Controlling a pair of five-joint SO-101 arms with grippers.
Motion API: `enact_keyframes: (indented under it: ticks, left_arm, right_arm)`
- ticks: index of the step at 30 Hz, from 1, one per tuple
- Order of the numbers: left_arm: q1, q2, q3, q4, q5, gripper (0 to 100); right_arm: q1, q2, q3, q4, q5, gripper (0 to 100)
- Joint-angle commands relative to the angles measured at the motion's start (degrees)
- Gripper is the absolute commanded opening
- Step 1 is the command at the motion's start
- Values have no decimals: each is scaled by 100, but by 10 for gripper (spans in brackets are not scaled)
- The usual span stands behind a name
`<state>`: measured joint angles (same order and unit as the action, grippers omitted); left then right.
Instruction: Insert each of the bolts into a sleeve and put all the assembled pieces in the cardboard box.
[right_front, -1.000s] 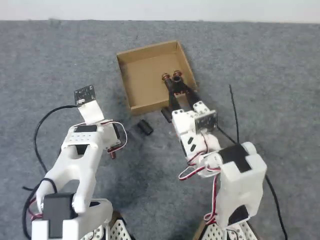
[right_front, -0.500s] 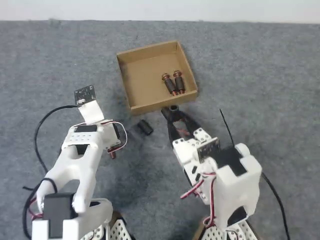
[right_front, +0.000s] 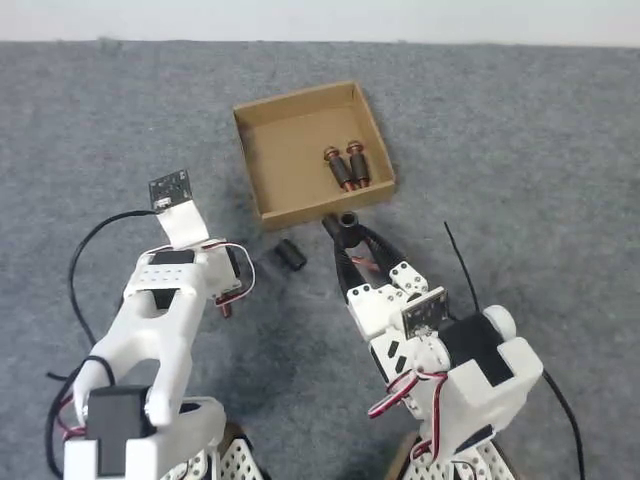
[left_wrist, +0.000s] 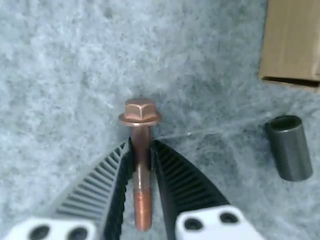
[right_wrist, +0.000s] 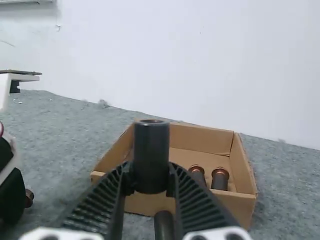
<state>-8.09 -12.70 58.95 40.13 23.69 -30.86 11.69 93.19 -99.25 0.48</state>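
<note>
My left claw (left_wrist: 141, 146) grips a bolt (left_wrist: 141, 167) by its shank over the carpet (left_wrist: 60, 60), and my right claw (right_wrist: 150, 176) holds a sleeve (right_wrist: 151, 147) upright just short of the cardboard box (right_front: 290, 150), so next I must line shank with bore.

We see the right end effector (right_front: 348, 232) has drawn back toward 6 o'clock out of the cardboard box (right_front: 248, 165). It now clamps an upright sleeve (right_front: 347, 217) just outside the near wall, uncovering the assembled pieces (right_front: 346, 167).
</note>
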Motion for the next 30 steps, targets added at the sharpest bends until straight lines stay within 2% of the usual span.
enact_keyframes:
  ticks: [1,11,18,24,30]
  left_arm:
    - [141,-475,-567,-114,-44,10]
    - [378,-2936,-681,-229,-35,10]
    - [1248,-4440,-224,-1266,-35,11]
    - [1635,-4870,145,-2163,-53,11]
    - [2136,-4879,277,-2259,-35,11]
  right_arm:
    - [48,-127,149,-154,26,6]
    - [-101,127,88,-154,53,6]
    - [-101,127,88,-154,62,6]
    - [-171,127,88,-145,62,6]
    - [-391,127,79,-145,70,6]
